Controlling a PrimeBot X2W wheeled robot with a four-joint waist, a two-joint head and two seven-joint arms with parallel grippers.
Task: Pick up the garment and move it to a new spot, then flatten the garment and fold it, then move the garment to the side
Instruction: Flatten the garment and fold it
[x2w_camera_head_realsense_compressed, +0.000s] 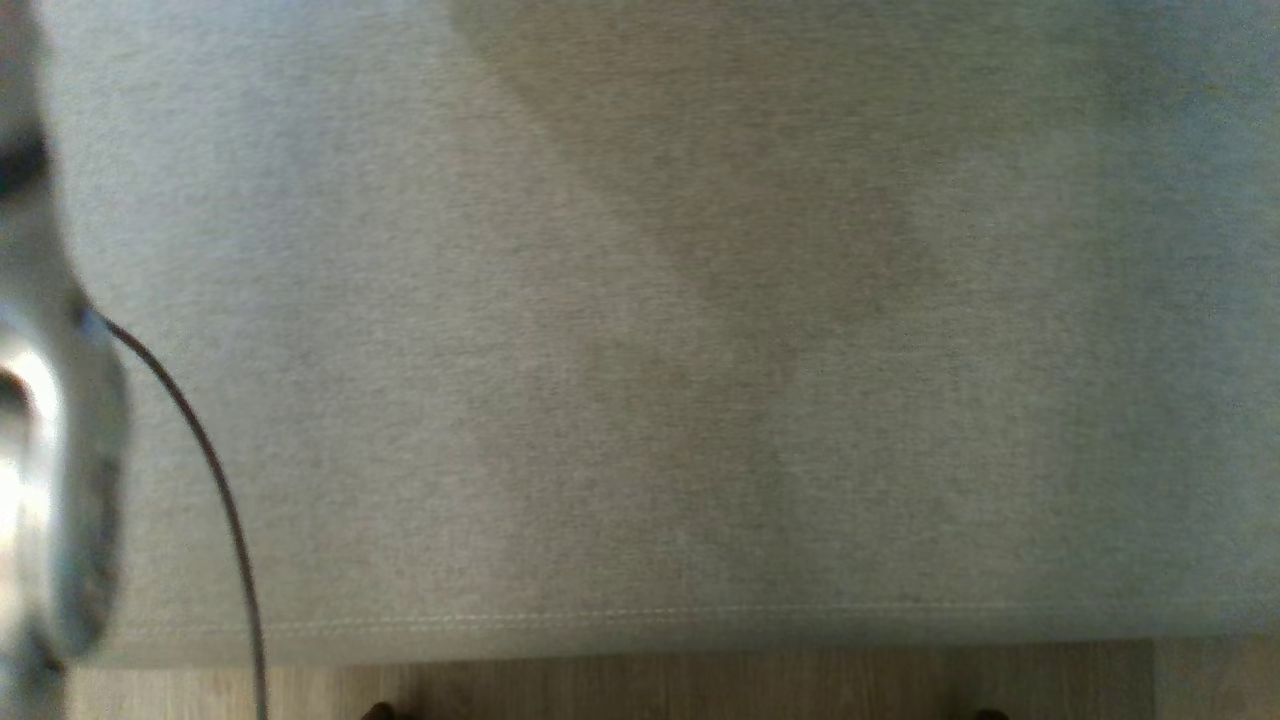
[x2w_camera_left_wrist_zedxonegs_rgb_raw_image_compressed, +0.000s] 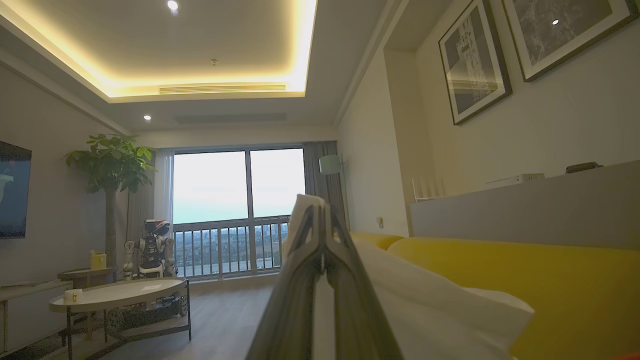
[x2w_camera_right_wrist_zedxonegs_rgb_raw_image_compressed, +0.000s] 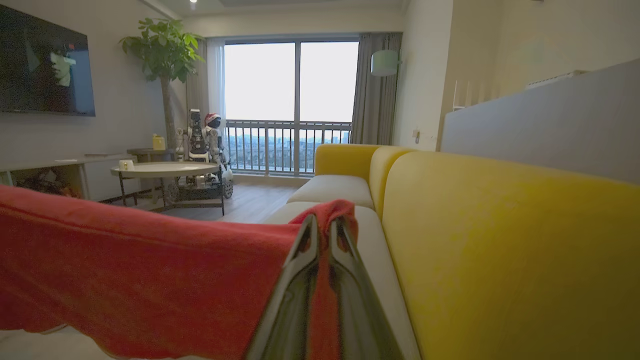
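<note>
My right gripper (x2w_camera_right_wrist_zedxonegs_rgb_raw_image_compressed: 325, 222) is shut on a fold of the red garment (x2w_camera_right_wrist_zedxonegs_rgb_raw_image_compressed: 125, 270). From the pinch the cloth stretches out to the left of the right wrist view, above the sofa seat (x2w_camera_right_wrist_zedxonegs_rgb_raw_image_compressed: 335, 187). In the left wrist view my left gripper (x2w_camera_left_wrist_zedxonegs_rgb_raw_image_compressed: 320, 207) is shut on white cloth (x2w_camera_left_wrist_zedxonegs_rgb_raw_image_compressed: 440, 310) that drapes down to the right in front of the yellow sofa back (x2w_camera_left_wrist_zedxonegs_rgb_raw_image_compressed: 550, 280). I cannot tell whether this white cloth is part of the same garment. Both grippers are raised and point along the sofa.
The head view looks straight down on the pale grey sofa seat (x2w_camera_head_realsense_compressed: 640, 350), its stitched front edge and a strip of wooden floor (x2w_camera_head_realsense_compressed: 700, 685). A blurred pale arm (x2w_camera_head_realsense_compressed: 40, 450) with a dark cable (x2w_camera_head_realsense_compressed: 220, 480) is at the left. A round coffee table (x2w_camera_right_wrist_zedxonegs_rgb_raw_image_compressed: 165, 170) stands off the sofa.
</note>
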